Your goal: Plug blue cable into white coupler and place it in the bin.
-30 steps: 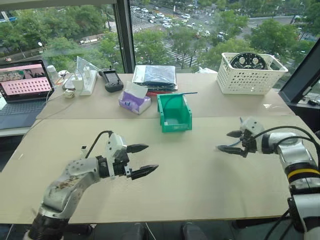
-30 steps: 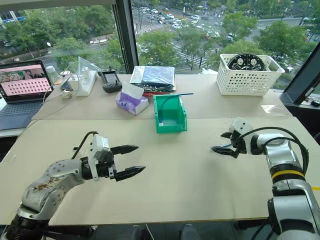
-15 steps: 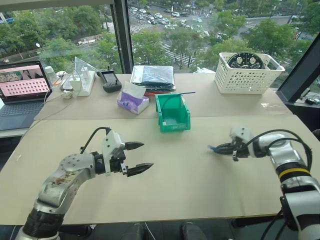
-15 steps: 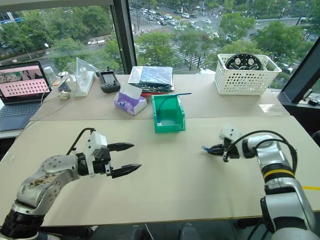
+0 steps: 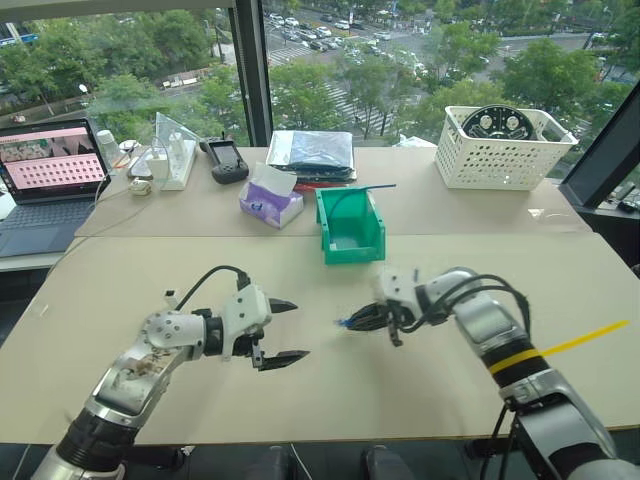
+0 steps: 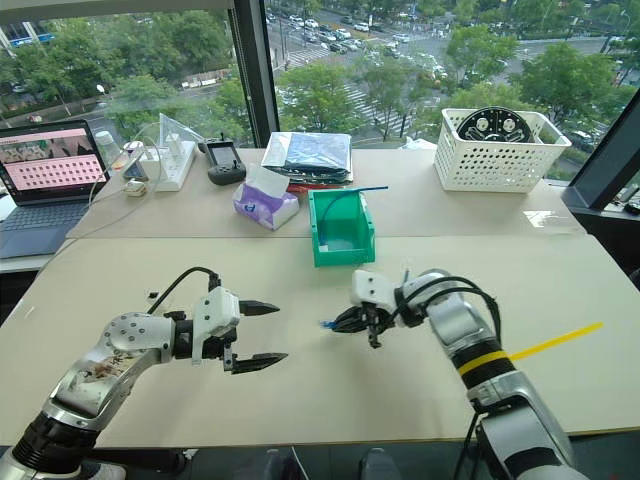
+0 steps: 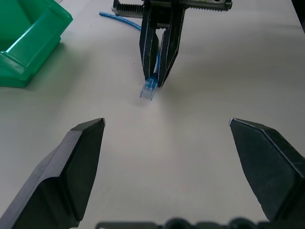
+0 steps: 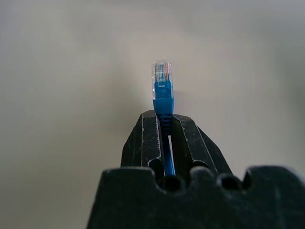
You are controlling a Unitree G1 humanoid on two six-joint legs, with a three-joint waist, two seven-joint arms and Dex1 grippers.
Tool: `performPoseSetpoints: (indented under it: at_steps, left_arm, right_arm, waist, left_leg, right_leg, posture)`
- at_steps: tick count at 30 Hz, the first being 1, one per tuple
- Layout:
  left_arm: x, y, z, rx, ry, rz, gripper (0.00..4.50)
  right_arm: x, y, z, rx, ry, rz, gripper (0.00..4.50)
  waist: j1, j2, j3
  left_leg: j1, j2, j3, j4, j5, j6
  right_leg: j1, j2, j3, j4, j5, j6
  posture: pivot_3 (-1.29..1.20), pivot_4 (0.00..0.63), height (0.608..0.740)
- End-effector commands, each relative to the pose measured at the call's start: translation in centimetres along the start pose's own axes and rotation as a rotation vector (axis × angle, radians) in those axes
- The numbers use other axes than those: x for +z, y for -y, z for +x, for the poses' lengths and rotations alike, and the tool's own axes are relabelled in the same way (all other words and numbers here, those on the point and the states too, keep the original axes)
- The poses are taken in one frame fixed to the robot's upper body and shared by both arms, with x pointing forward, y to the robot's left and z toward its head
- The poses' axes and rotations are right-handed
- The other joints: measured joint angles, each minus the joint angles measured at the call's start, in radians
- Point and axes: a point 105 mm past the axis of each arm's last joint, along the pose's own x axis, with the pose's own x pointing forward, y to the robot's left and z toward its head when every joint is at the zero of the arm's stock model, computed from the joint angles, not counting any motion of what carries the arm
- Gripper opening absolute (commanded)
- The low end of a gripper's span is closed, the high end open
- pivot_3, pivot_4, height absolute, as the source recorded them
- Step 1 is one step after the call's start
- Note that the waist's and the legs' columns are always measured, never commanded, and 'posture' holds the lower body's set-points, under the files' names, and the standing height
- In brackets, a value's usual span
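From the head, the right gripper (image 5: 362,322) is clenched on the blue cable (image 5: 345,322) above the worktop (image 5: 400,380), facing the released left gripper (image 5: 282,331); the green bin (image 5: 349,224) sits beyond.

Right wrist: the cable's clear plug (image 8: 162,73) sticks out past the fingertips (image 8: 147,129).

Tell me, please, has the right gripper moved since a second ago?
Yes. The right gripper, shut on the blue cable, has swung leftward over the table to just below the green bin.
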Motion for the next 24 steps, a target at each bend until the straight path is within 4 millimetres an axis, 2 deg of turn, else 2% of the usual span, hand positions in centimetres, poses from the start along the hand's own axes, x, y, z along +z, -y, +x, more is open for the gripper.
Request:
performPoseSetpoints:
  at_steps: [1, 5, 9, 17, 20, 24]
  left_arm:
    - [0.9, 0.0, 0.1, -0.017, 0.017, 0.046, 4.50]
    - [0.7, -0.6, 0.8, 0.001, 0.012, 0.063, 4.50]
    - [0.4, -1.3, 2.8, 0.015, 0.042, 0.093, 4.50]
    - [-0.8, -1.8, 5.8, -0.064, 0.039, 0.165, 4.50]
    - [-1.1, -2.0, 6.2, -0.083, 0.034, 0.173, 4.50]
    - [-3.1, -2.6, 7.2, -0.118, -0.052, 0.162, 4.50]
  right_arm:
    - [0.5, -0.2, -0.4, 0.030, 0.000, 0.007, 1.28]
    - [1.8, 0.5, -1.8, -0.034, 0.076, 0.053, 2.60]
    - [2.8, 2.0, -5.4, -0.203, 0.098, 0.070, 3.92]
    - [3.7, 0.6, -10.6, -0.391, 0.132, 0.164, 3.92]
    - [3.8, 0.2, -11.2, -0.420, 0.131, 0.191, 3.92]
    - [1.6, -1.4, -14.6, -0.529, 0.100, 0.301, 3.92]
  waist:
    - [0.002, 0.000, 0.000]
    - [0.001, 0.000, 0.000]
    - [0.006, 0.000, 0.000]
    - [0.014, 0.000, 0.000]
    - [0.009, 0.000, 0.000]
    - [0.020, -0.001, 0.000]
  left_leg:
    - [0.000, 0.000, -0.001, 0.000, 0.000, 0.000]
    - [0.000, 0.000, -0.001, 0.000, 0.000, 0.000]
    - [0.000, -0.001, -0.001, 0.001, 0.000, -0.001]
    - [0.000, -0.001, -0.001, 0.001, 0.000, -0.001]
    - [0.000, -0.001, 0.000, 0.002, 0.000, 0.000]
    - [0.000, -0.001, -0.002, 0.002, 0.000, 0.000]
  right_leg:
    - [0.000, 0.000, 0.000, 0.001, 0.000, 0.000]
    - [0.000, 0.000, -0.001, 0.002, 0.000, 0.000]
    - [0.000, 0.000, -0.001, 0.004, 0.000, 0.000]
    - [-0.001, -0.001, -0.001, 0.005, -0.001, -0.001]
    - [-0.001, -0.001, -0.001, 0.005, -0.001, -0.001]
    - [0.000, -0.001, -0.002, 0.005, -0.001, 0.000]
  posture:
    - [0.00, 0.150, 0.740]
    - [0.00, 0.150, 0.740]
    - [0.00, 0.150, 0.740]
    - [0.00, 0.150, 0.740]
    - [0.00, 0.150, 0.740]
    - [0.00, 0.150, 0.740]
